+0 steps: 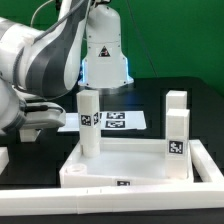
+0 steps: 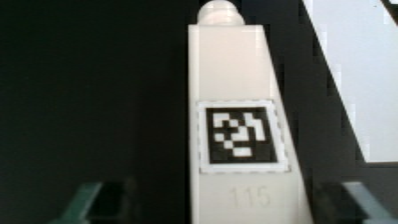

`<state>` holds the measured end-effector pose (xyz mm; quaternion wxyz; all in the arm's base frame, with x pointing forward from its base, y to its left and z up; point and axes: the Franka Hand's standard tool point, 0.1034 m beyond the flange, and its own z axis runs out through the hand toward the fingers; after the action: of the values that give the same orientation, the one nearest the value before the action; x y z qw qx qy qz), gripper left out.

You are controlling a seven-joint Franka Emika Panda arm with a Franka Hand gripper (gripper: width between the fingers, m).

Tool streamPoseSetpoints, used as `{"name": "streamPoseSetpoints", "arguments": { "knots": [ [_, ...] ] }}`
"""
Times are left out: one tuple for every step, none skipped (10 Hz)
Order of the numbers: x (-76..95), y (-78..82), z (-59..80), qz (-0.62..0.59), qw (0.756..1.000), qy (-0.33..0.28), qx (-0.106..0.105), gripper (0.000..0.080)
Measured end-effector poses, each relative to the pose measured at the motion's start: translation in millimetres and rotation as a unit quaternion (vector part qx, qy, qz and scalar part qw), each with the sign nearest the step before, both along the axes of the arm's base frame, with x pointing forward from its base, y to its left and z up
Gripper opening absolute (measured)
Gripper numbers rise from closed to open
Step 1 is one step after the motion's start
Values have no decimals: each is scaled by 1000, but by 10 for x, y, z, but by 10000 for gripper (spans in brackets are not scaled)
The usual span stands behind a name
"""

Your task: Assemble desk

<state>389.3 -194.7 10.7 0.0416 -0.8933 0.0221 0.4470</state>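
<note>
Two fingers (image 2: 93, 200) flank tagged leg (image 2: 231, 110), gaps visible.

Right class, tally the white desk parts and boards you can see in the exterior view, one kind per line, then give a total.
Legs standing upright: 3, at and
Tabletop tray: 1
Marker board: 1
Leg at the gripper: 1
Total: 6

Black table (image 1: 190, 95) — carries marker board (image 1: 118, 121), white tabletop (image 1: 135, 170), border strip (image 1: 212, 165)
</note>
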Motion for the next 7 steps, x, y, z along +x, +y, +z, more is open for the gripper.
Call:
{"name": "streamPoseSetpoints", "arguments": {
  "knots": [
    [-1, -2, 1, 0, 1000, 0, 0, 309],
    [-1, -3, 0, 0, 1000, 0, 0, 287],
    [-2, -3, 0, 0, 1000, 0, 0, 287],
    [-2, -4, 0, 0, 1000, 0, 0, 287],
    [-2, -4, 0, 0, 1000, 0, 0, 287],
    [-3, -5, 0, -1, 1000, 0, 0, 287],
    [-3, -5, 0, -1, 1000, 0, 0, 287]
  ]
}}
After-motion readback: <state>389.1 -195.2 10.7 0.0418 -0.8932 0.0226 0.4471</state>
